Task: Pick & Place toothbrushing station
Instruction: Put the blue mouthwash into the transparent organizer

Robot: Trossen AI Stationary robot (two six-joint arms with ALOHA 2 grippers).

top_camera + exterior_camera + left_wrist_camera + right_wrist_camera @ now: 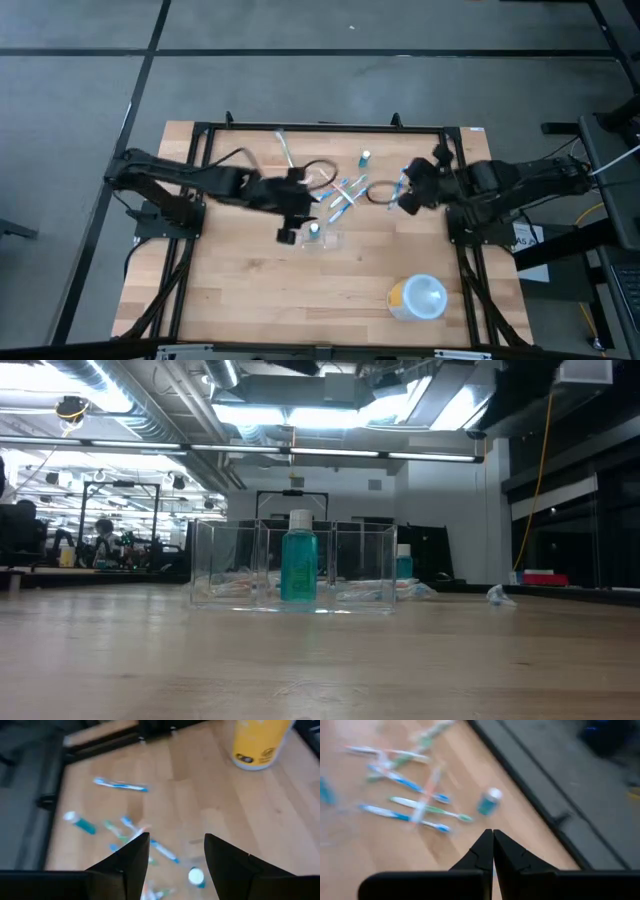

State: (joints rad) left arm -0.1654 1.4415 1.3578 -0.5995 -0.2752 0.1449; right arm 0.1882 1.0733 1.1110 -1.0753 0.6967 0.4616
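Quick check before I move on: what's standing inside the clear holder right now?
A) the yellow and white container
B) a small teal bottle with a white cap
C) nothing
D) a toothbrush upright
B: the low view shows a small teal bottle with a white cap standing upright in the middle of the clear holder, while the yellow and white container sits apart near the table's front edge.

Scattered toothbrushes (pixel 345 193), perhaps; yellow container (pixel 416 297).

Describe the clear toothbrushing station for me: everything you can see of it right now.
The toothbrushing station is a clear, nearly colourless plastic box with upright dividers making compartments. It stands upright on the wooden table, near the middle. A teal bottle with a white cap stands in its centre section; toothbrushes lie behind it. The open left pincer hovers beside it, not gripping.
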